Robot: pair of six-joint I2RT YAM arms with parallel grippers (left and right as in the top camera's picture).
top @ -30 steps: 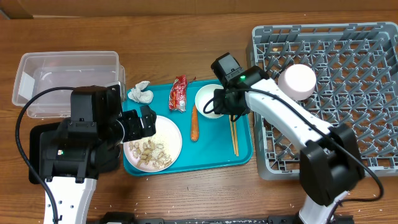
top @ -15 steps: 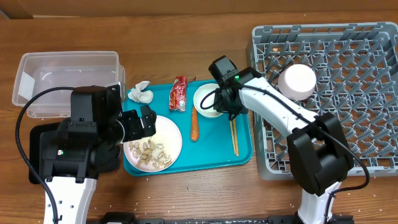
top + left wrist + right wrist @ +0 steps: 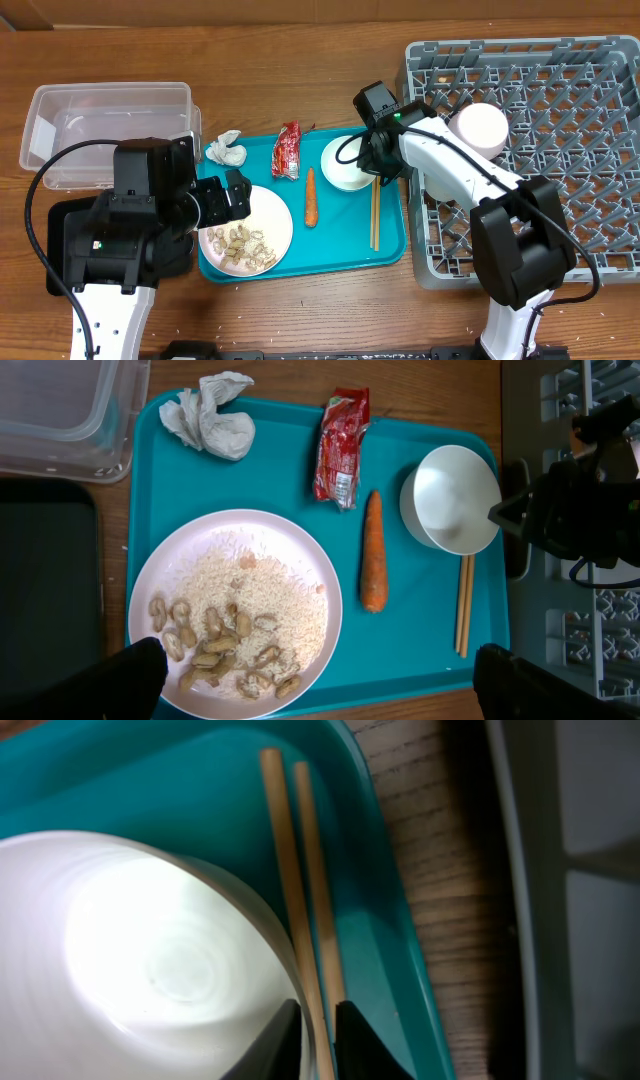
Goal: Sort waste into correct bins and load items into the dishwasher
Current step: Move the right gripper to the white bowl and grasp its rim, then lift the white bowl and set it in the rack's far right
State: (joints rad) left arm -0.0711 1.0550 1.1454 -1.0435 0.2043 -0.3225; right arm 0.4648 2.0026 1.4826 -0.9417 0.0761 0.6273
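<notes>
A teal tray (image 3: pixel 345 250) holds a white plate (image 3: pixel 270 215) of rice and peanuts, a carrot (image 3: pixel 310 195), a red packet (image 3: pixel 287 150), a crumpled tissue (image 3: pixel 226 148), wooden chopsticks (image 3: pixel 376 215) and a white bowl (image 3: pixel 345 165). My right gripper (image 3: pixel 372 165) is closing on the bowl's right rim (image 3: pixel 150 950), close against the chopsticks (image 3: pixel 285 870); its fingertips (image 3: pixel 318 1035) straddle the rim. My left gripper (image 3: pixel 225 195) is open and empty above the plate (image 3: pixel 235 610), its fingers wide apart (image 3: pixel 320 690).
A grey dish rack (image 3: pixel 560 150) stands at the right with a white cup (image 3: pixel 478 130) upside down in it. A clear plastic bin (image 3: pixel 105 120) sits at the back left and a black bin (image 3: pixel 70 245) under my left arm.
My right gripper has shifted right with the bowl's rim in it, drawing the bowl toward the chopsticks. The left arm has not moved.
</notes>
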